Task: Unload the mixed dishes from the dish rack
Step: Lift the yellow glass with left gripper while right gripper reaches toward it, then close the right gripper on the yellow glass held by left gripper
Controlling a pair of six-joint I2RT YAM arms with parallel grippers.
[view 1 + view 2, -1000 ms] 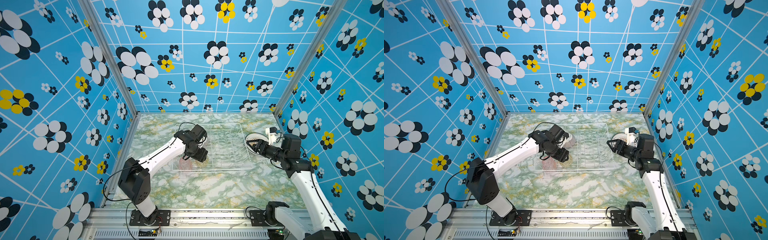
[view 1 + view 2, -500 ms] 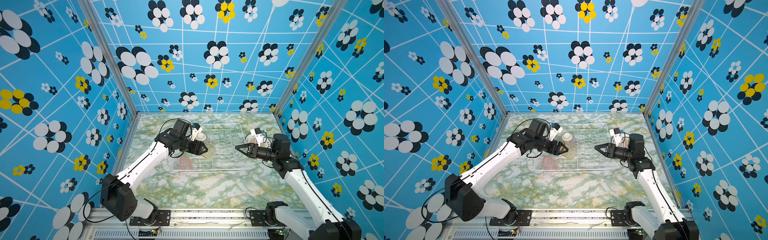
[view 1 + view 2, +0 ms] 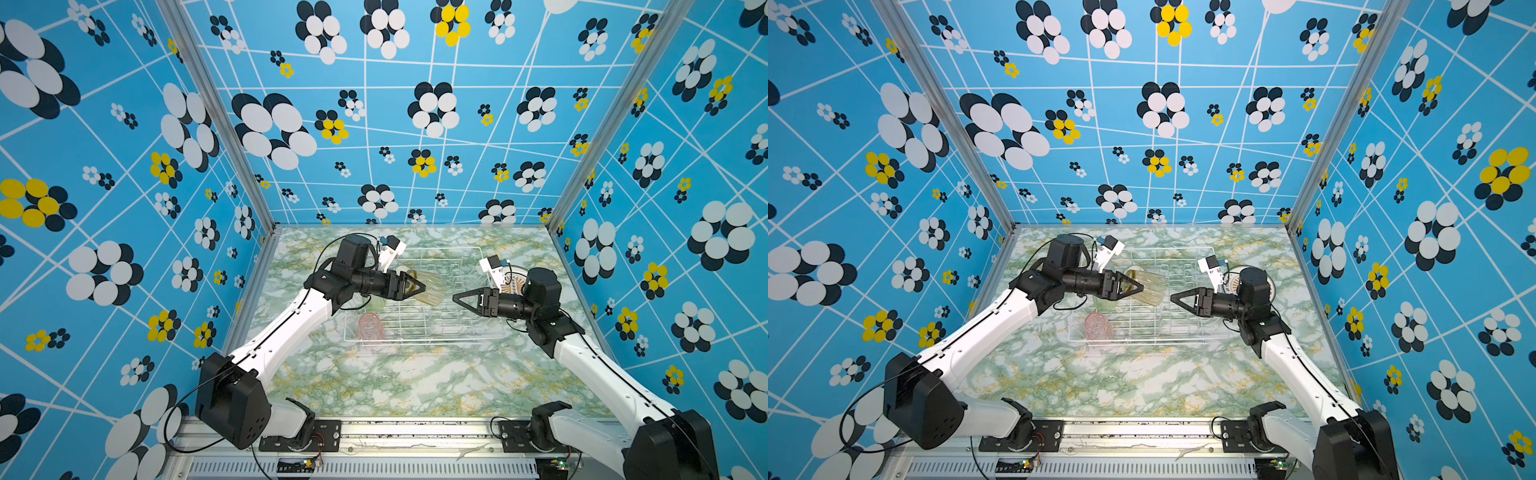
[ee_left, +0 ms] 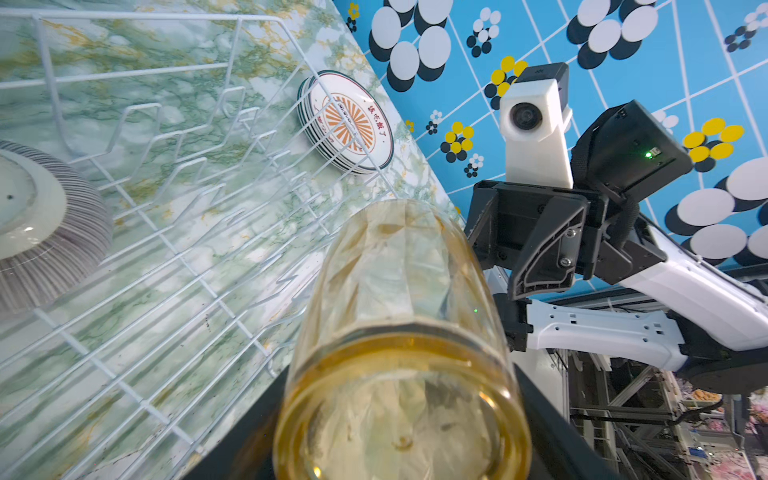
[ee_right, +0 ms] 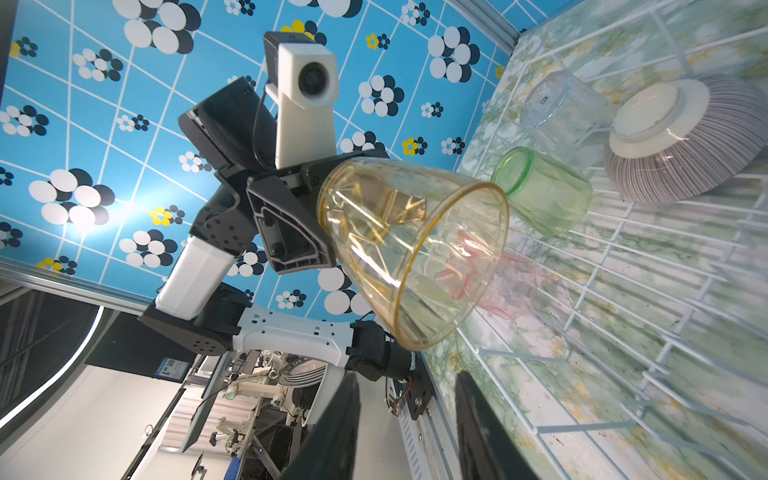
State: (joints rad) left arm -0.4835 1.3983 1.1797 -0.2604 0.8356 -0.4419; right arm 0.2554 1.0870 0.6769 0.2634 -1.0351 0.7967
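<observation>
**DESK:** What could go wrong above the dish rack [image 3: 457, 341]?

**PHOTOGRAPHER:** The amber tumbler [image 3: 434, 286] hangs sideways in the air over the wire. The left gripper [image 3: 417, 286] holds it only at its narrow base end. It looks smooth, faceted and tapered. My guess is that a knock on the wide rim could lever it out of that pinch. It would fall into the rack, where the pink tumbler [image 3: 370, 328], green tumbler [image 5: 544, 191], clear tumbler [image 5: 565, 108] and upturned ribbed bowl [image 5: 685, 141] sit.

**DESK:** Where would the knock come from?

**PHOTOGRAPHER:** From the right gripper [image 3: 456, 296], which points at the tumbler's open mouth from nearby and is not touching it. This reads as a handover. If so, the main hazard is the left arm letting go before the right has a firm hold. The other is a finger striking the rim instead of straddling the wall.

**DESK:** What are the grippers doing?

**PHOTOGRAPHER:** The left is clamped around the tumbler's base, its jaws kept fairly wide by the glass. The right has its fingers partly spread, with nothing between them and nothing touched.

**DESK:** And the rest of the load?

**PHOTOGRAPHER:** A stack of printed plates [image 4: 347, 122] lies on the marble table [image 3: 374, 382], outside the rack on the right arm's side. By my reading, three tumblers and the bowl are yet to come out.
</observation>
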